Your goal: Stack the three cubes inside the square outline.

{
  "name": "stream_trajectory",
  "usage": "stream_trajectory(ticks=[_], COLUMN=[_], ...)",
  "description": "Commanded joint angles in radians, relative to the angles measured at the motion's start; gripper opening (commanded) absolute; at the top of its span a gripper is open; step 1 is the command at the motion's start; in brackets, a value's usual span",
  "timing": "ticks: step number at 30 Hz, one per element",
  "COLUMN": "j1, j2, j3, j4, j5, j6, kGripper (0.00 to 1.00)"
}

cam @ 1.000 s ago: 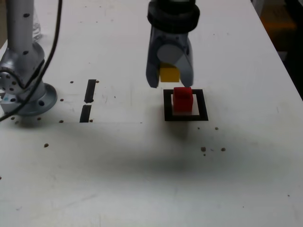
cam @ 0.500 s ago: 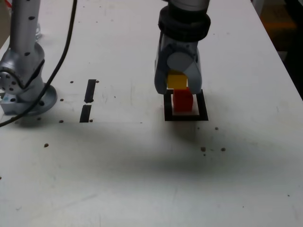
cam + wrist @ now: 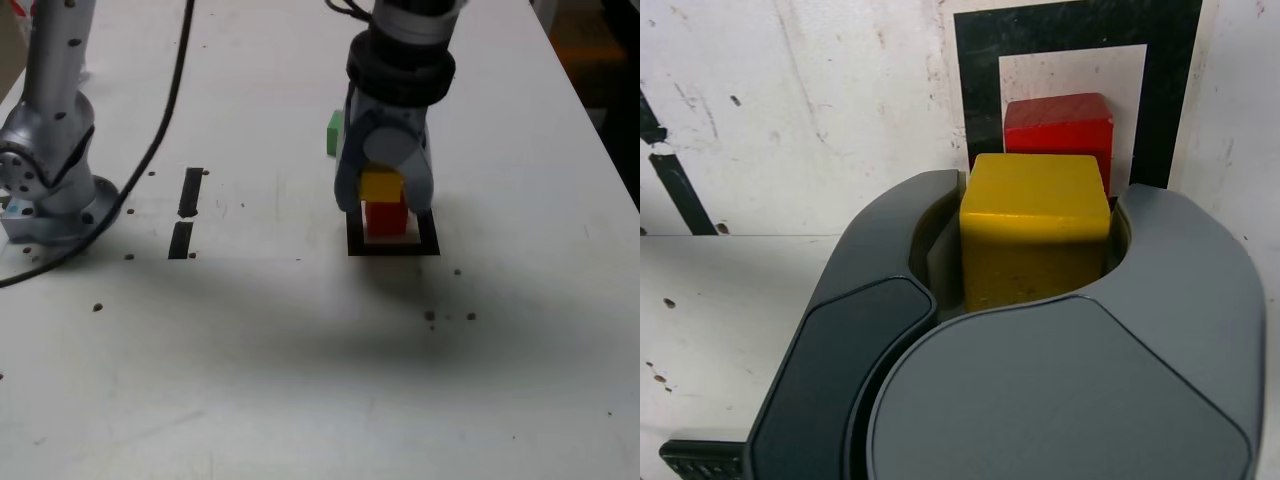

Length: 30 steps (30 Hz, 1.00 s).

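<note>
Two tape strips [image 3: 185, 212] mark the white table [image 3: 300, 380]; end effector [image 3: 383, 203] grips yellow cube [image 3: 381, 186].

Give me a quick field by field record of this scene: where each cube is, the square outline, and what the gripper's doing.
red cube: inside the square outline
yellow cube: in the gripper's jaws, directly above the red cube; contact unclear
green cube: on the table, behind the gripper, outside the outline
gripper: shut on the yellow cube
stack: not yet complete

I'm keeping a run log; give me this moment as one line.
gripper: shut on yellow cube | yellow cube: directly above red cube | red cube: inside square outline | green cube: on table, unstacked
</note>
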Motion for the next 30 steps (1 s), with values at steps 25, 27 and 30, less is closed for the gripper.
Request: stream_trajectory(ticks=[25,27,30], j1=[0.004,0.004,0.004], j2=[0.023,0.022,0.02], j3=[0.004,0.006,0.009], j4=[-0.039,-0.042,-0.044], j5=[0.002,0.002,0.003], j6=[0.009,0.012,0.014], kGripper=[0.28,0.31,0.33])
